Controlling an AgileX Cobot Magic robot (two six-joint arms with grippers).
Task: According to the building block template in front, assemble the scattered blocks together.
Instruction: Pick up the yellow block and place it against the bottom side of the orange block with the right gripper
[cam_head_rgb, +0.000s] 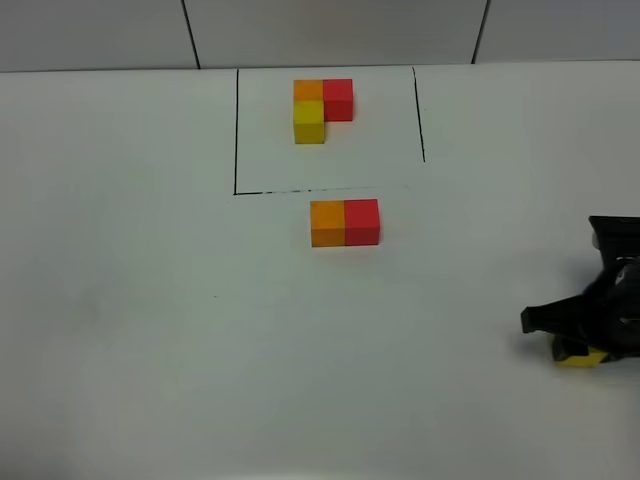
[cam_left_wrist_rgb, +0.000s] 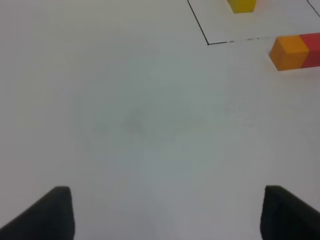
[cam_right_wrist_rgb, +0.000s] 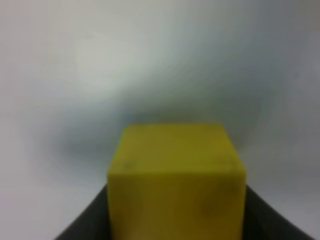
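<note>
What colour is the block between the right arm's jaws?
Yellow. The block shows best in the right wrist view, close up between the jaws.

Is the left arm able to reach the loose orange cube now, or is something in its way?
Probably yes: only bare table lies between the open left gripper and the orange cube.

White table (cam_head_rgb: 150, 300): building block template (cam_head_rgb: 322, 105) near the far edge, orange cube (cam_head_rgb: 327, 222) touching red cube (cam_head_rgb: 362, 221) mid-table, yellow cube (cam_head_rgb: 582, 357) by the right edge.
</note>
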